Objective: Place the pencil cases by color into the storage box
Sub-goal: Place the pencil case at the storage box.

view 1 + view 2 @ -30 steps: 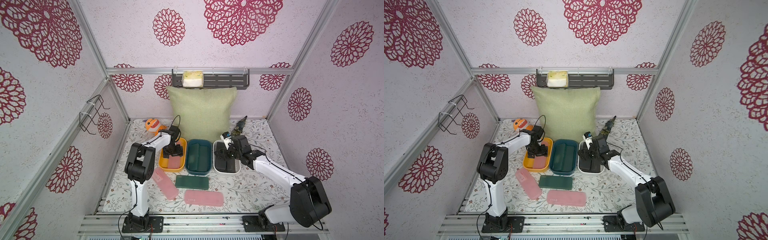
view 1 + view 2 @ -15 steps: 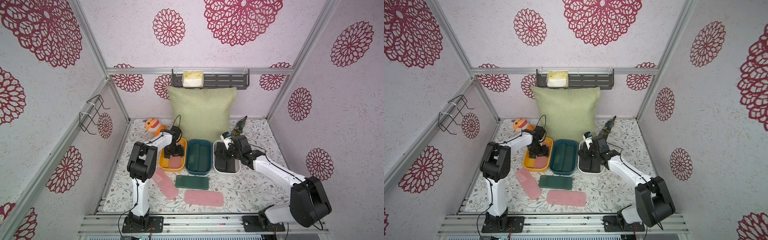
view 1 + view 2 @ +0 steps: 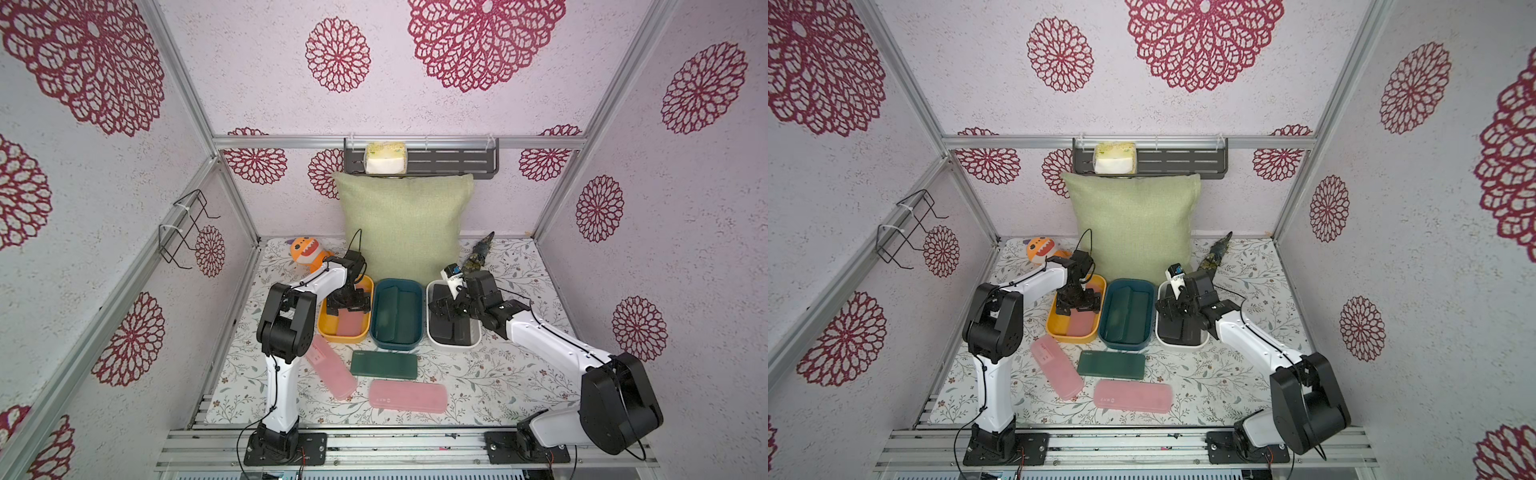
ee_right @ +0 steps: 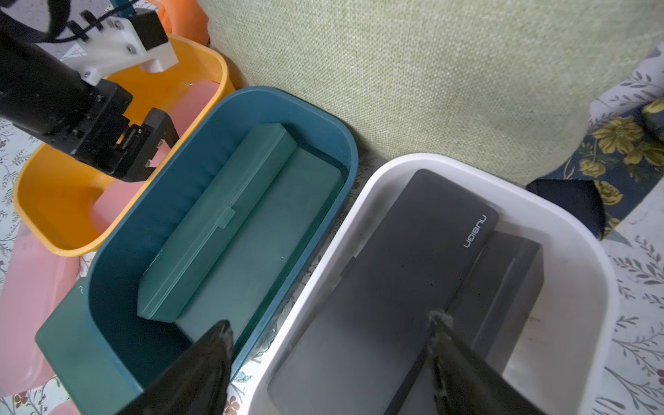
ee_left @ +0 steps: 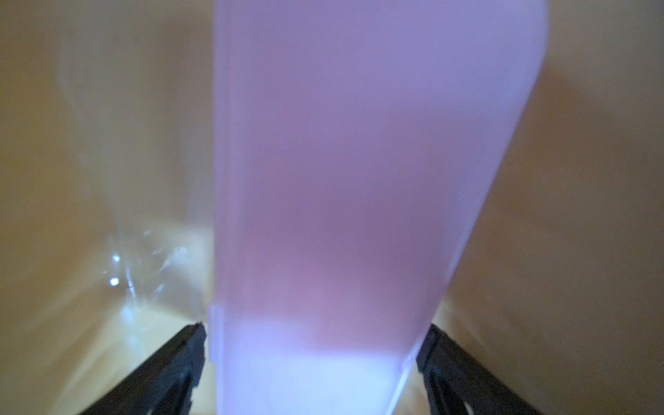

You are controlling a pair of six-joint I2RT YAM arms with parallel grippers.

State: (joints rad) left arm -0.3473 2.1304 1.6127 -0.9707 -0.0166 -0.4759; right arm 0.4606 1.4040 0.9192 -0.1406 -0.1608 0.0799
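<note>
My left gripper reaches into the yellow tub. It is open, its fingers either side of a pink pencil case that lies in the tub. Over the white tub hangs my right gripper, open and empty above two black cases. Two dark green cases lie in the teal tub. On the table in front lie a dark green case and two pink cases.
A green pillow stands right behind the three tubs. An orange plush toy sits at the back left and a dark patterned object at the back right. A wall shelf carries a sponge.
My left gripper's jaws have spread apart and let go of the pink case in the yellow tub. The right arm has not moved.
</note>
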